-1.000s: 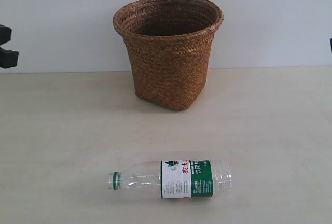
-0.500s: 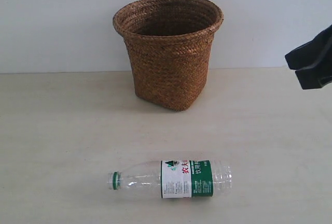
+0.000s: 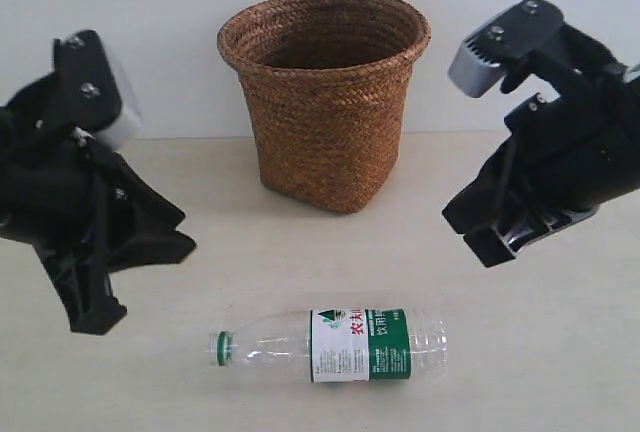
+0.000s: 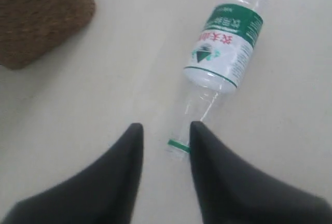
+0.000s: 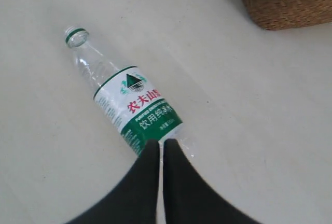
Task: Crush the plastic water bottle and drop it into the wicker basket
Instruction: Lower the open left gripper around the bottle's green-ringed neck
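Left wrist view: left claw [image 4: 166,127] part open, empty; right claw [image 5: 161,142] closed, empty.

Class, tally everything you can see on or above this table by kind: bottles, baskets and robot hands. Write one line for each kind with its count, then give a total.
Plastic water bottle: 1
Wicker basket: 1
Robot hands: 2, the left hand and the right hand
Total: 4
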